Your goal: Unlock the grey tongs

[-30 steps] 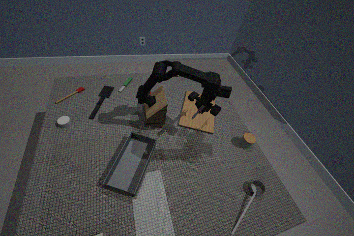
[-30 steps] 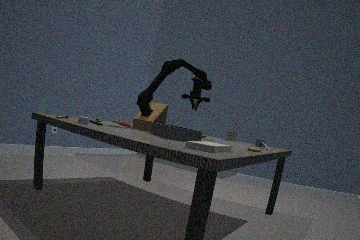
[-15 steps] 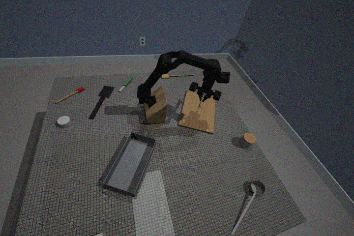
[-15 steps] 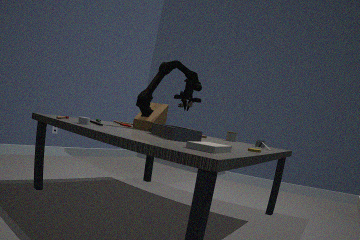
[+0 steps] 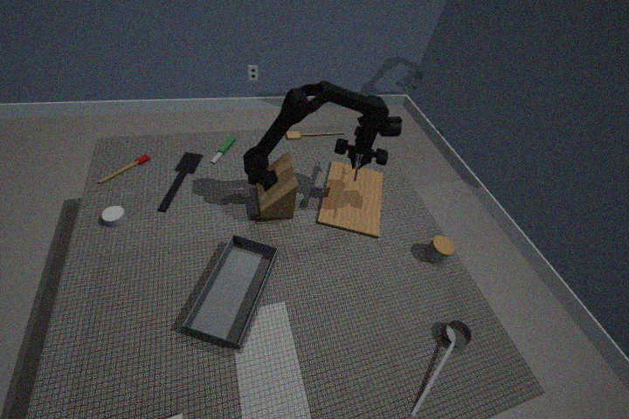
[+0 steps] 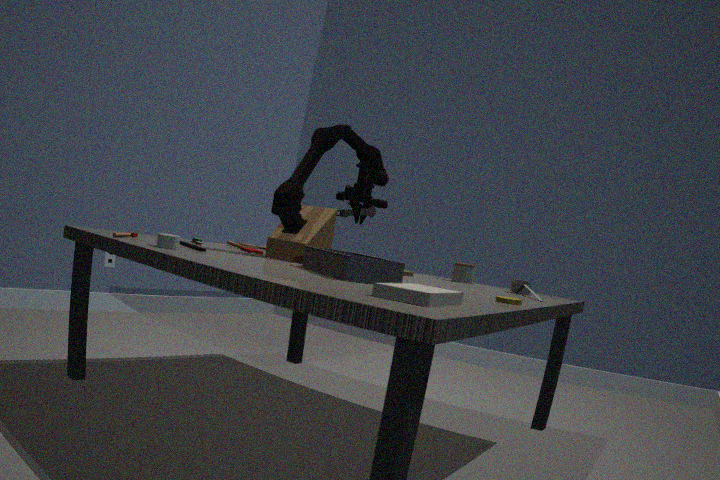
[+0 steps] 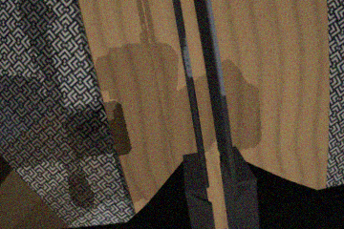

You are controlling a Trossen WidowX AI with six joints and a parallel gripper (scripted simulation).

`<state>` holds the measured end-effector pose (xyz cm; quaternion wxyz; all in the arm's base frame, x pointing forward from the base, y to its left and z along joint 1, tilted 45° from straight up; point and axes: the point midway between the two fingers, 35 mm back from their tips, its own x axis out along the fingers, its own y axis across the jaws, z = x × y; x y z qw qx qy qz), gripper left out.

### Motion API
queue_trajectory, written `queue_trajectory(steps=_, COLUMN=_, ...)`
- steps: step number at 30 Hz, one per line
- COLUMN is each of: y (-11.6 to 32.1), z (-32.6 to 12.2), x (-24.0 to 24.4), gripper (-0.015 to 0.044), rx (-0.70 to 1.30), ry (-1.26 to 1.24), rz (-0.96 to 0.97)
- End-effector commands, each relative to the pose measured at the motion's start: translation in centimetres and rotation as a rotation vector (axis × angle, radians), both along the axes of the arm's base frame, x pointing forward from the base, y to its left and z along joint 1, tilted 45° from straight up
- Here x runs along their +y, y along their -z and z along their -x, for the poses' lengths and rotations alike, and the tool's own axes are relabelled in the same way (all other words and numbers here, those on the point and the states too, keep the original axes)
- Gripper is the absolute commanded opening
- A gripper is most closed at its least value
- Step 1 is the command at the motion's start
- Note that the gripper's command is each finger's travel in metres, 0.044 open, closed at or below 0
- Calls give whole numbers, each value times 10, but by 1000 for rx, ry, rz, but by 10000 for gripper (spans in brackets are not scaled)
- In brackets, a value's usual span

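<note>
My gripper (image 5: 356,167) (image 6: 359,219) (image 7: 206,166) points down above the wooden board (image 5: 369,215) (image 7: 294,143), shut on the grey tongs (image 7: 212,57). The tongs are off the board, which shows below them. In the wrist view their two long arms run up from my fingers to the top edge, close together with a narrow gap. Their ends lie out of that view, and the lock cannot be made out. The roasting tin (image 5: 229,291) (image 6: 352,268) stands on the table with nothing across it.
A wooden block (image 5: 278,204) (image 6: 290,247) stands left of the board, by the arm's base. A jar with a wooden lid (image 5: 442,245) (image 6: 463,272) stands to the board's right and nearer the camera. A black spatula (image 5: 189,162) and a white pot (image 5: 112,214) are at the left.
</note>
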<state>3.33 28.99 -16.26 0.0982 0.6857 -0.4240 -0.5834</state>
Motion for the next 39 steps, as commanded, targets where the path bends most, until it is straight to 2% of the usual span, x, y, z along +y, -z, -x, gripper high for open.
queue_trajectory(steps=1, y=0, z=-1, x=3, gripper=-150, rx=30, ry=26, rz=-23)
queue_trajectory(steps=15, y=14, z=-11, x=-16, gripper=-150, rx=381, ry=366, rz=-174)
queue_trajectory(steps=29, y=8, z=-26, x=-21, gripper=-150, rx=689, ry=692, rz=-480)
queue_trajectory(steps=33, y=3, z=-32, x=-22, gripper=-150, rx=748, ry=763, rz=-574)
queue_trajectory(steps=39, y=3, z=-32, x=-22, gripper=-150, rx=751, ry=766, rz=-579)
